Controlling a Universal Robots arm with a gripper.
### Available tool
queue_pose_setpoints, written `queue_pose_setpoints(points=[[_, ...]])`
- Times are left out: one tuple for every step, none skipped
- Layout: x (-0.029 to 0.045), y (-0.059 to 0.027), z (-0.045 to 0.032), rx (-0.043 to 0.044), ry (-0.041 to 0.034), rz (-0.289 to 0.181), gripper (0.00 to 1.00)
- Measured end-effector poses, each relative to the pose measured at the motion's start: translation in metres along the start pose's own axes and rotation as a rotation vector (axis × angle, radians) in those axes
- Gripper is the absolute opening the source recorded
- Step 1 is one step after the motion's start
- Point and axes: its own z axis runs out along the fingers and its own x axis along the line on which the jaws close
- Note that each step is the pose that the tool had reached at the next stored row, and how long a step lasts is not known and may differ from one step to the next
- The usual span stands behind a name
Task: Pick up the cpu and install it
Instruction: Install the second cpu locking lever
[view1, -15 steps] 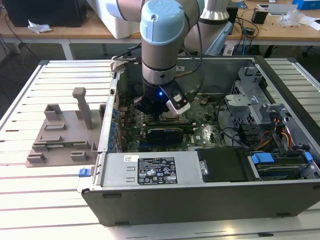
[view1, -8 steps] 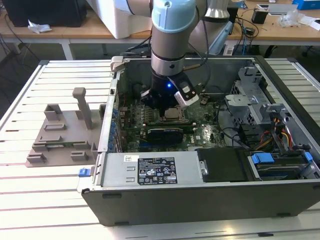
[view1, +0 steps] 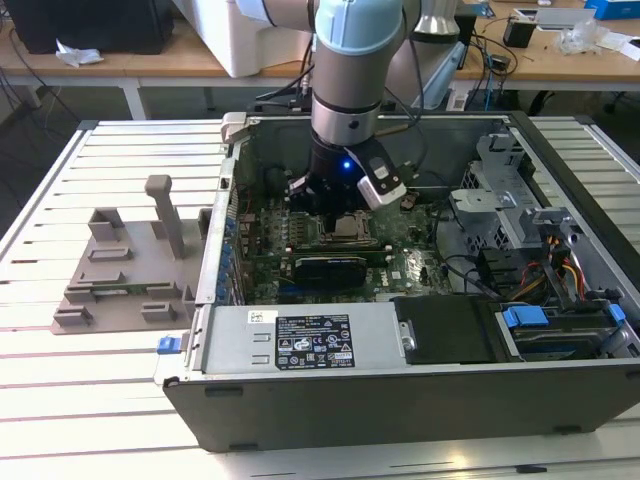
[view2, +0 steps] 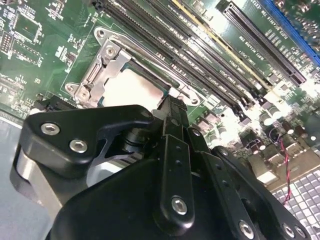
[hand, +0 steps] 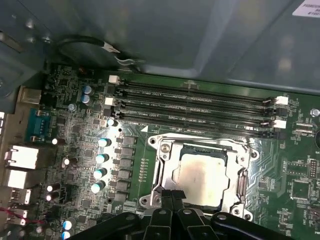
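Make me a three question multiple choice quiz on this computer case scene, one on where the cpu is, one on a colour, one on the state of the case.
1. Where is the cpu?
A. On the grey holder tray outside the case
B. In the motherboard socket frame
C. On top of the power supply

2. What colour is the motherboard?
A. Green
B. Red
C. White

3. How is the computer case at this moment?
A. Closed with its side panel on
B. Standing upright on its feet
C. Lying on its side, open on top

Answers:
1 B: both wrist views show the silver chip inside the metal socket frame, right by the end effector.
2 A: the board is green in all views.
3 C: the exterior view looks straight down into the open interior.
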Motion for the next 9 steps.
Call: queue_pose_setpoints(points=[[0.0000, 0.0005, -0.0005, 0.0019, 0.0003, 0.000, 0.11], [0.0000, 0.0010, -0.0014, 0.0041, 0.0006, 0.000, 0.11], [0.0000, 0.0016, -0.0029, 0.0073, 0.0009, 0.001, 0.11], [0.0000, 0.0021, -0.0043, 0.0098, 0.0011, 0.001, 0.11], [0.0001, 0.0035, -0.0099, 0.0176, 0.0021, 0.001, 0.11], [0.0001, 0.0042, -0.0128, 0.0210, 0.0025, 0.001, 0.11], [0.0001, 0.0048, -0.0152, 0.0236, 0.0028, 0.001, 0.11], [0.0002, 0.0063, -0.0208, 0.0303, 0.0037, 0.002, 0.11], [0.0003, 0.0072, -0.0253, 0.0346, 0.0042, 0.002, 0.11]])
